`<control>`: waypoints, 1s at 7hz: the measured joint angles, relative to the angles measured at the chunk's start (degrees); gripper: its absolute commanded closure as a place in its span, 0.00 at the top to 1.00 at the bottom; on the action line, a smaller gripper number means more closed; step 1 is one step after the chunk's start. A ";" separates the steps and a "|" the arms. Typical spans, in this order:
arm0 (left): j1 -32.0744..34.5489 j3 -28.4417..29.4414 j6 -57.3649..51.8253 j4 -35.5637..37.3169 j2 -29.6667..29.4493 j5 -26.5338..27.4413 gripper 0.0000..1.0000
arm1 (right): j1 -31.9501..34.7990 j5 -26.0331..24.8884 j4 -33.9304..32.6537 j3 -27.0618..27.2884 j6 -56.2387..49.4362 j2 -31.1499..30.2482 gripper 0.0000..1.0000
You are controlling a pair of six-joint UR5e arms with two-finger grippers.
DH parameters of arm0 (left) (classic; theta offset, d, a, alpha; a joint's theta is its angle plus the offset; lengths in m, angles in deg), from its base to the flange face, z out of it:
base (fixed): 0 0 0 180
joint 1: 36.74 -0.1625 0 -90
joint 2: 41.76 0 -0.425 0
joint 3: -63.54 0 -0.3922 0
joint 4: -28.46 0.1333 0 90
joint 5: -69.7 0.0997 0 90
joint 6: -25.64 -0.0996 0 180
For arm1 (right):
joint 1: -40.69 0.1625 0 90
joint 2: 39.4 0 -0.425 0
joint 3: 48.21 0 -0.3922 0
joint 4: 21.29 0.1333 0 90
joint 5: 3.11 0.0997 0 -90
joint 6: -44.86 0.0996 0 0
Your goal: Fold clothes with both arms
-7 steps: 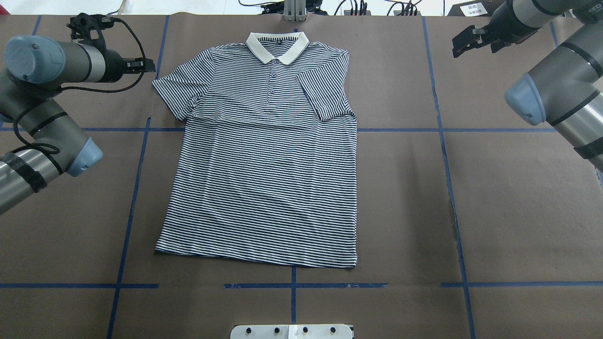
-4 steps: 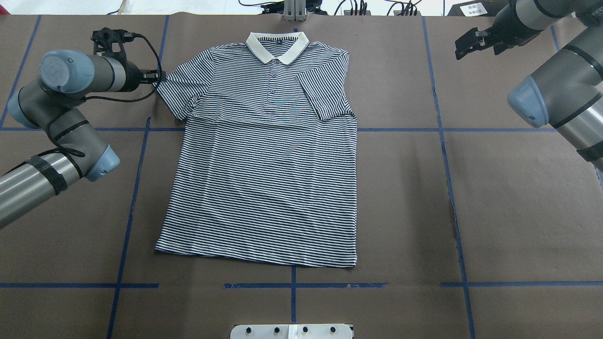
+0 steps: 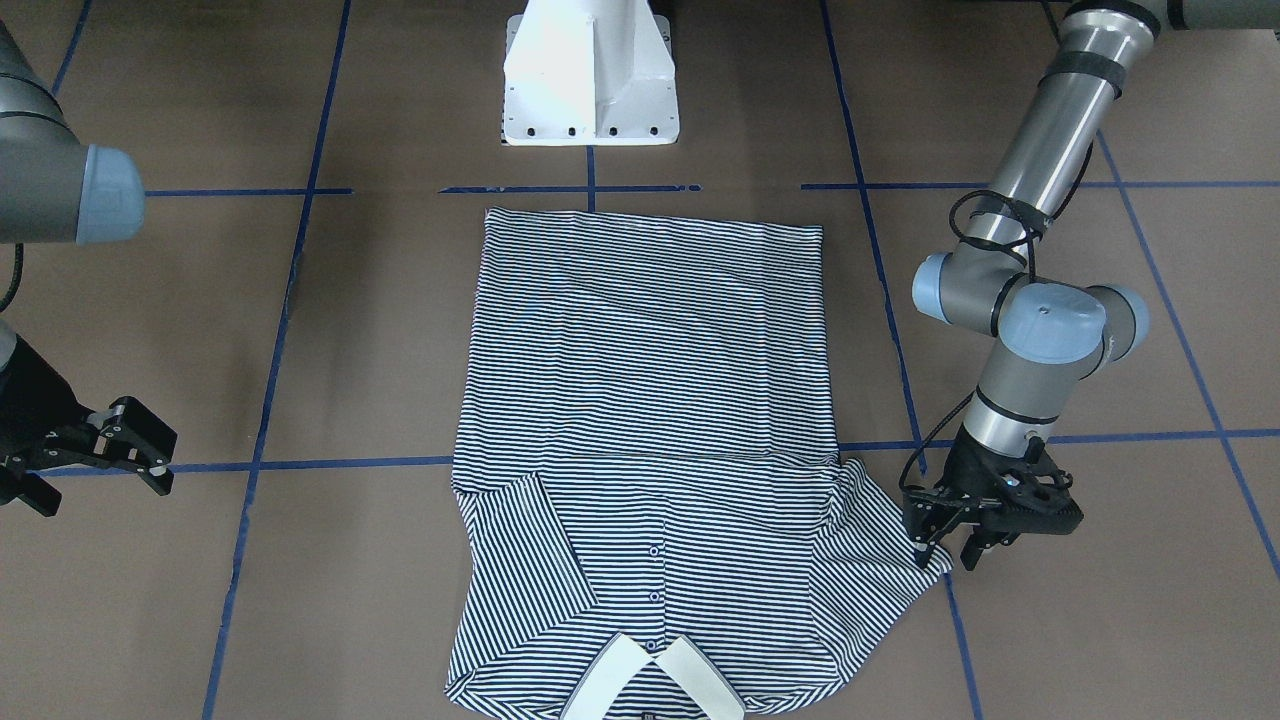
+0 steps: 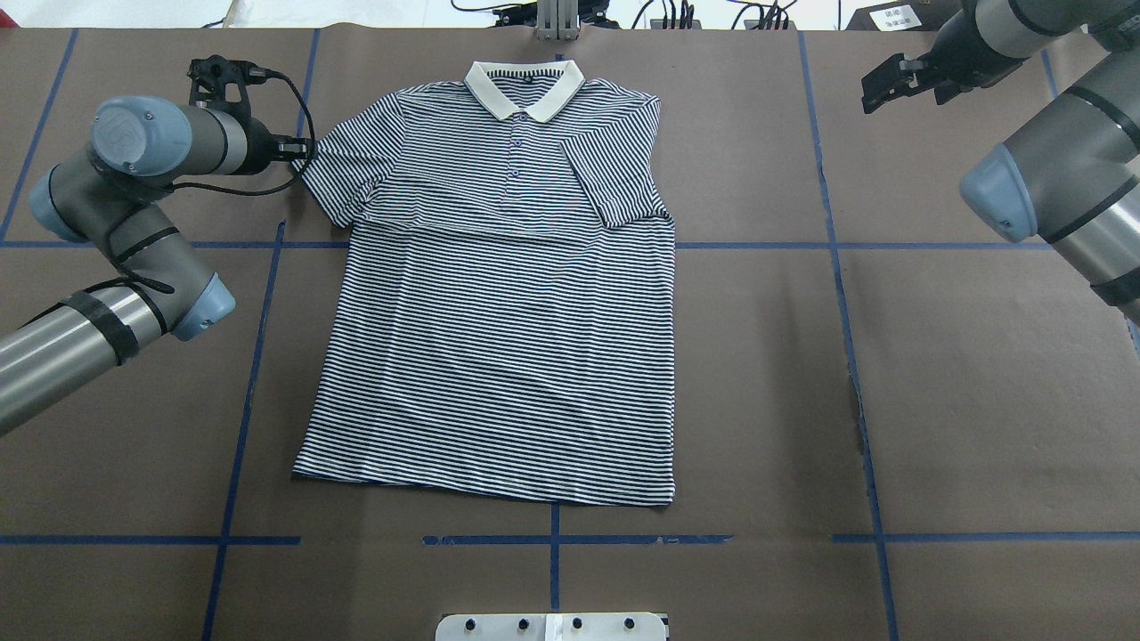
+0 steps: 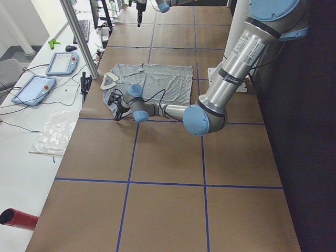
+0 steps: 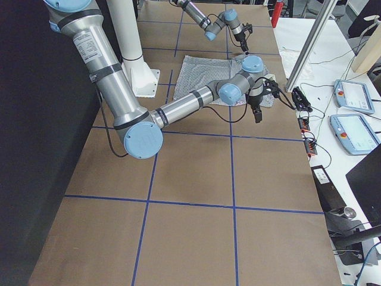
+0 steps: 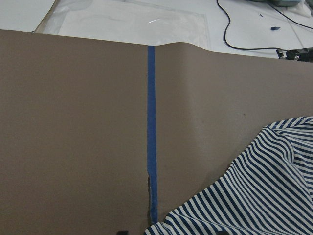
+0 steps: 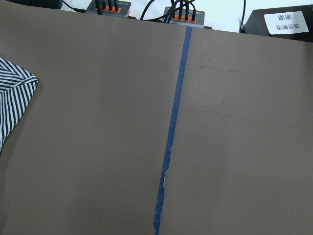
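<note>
Table (image 4: 980, 401): brown cover with a blue tape grid.
Shirt (image 4: 499, 356): lies flat at the centre, collar far; right sleeve already folded in.
Left sleeve (image 4: 343, 178): spread out, unfolded.
Left gripper (image 3: 943, 555): has moved in to the left sleeve's edge, fingers spread; grasp likely next.
Right gripper (image 3: 165, 458): far right, well apart, fingers spread.

Shining bright and even from overhead onto the matte brown paper table cover (image 4: 980, 401), laying only a thin, soft shadow under the hem of the navy-and-white striped polo shirt (image 4: 499, 356). Blowing out the white bench top (image 4: 356, 11) and glinting off the clear plastic sheet (image 7: 132, 22). Falling to near black along the robot side in the 2 side views. Rendering stripes crisply overhead, slightly softer at the left wrist.
</note>
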 measured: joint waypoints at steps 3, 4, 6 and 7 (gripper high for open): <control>0.00 0.94 -0.24 -0.30 -0.07 -0.08 0.00 | -0.04 -0.04 0.03 -0.07 0.03 0.11 1.00; 0.01 0.97 -0.26 -0.99 -0.05 -0.09 0.00 | -0.04 -0.01 0.04 -0.08 0.05 0.15 1.00; 0.07 0.87 -0.25 -2.18 -0.11 -0.09 0.00 | -0.01 0.02 0.01 -0.08 0.06 0.13 1.00; 0.08 0.10 -0.26 -1.92 -0.48 -0.16 0.00 | 0.00 0.02 0.00 -0.08 0.13 0.11 1.00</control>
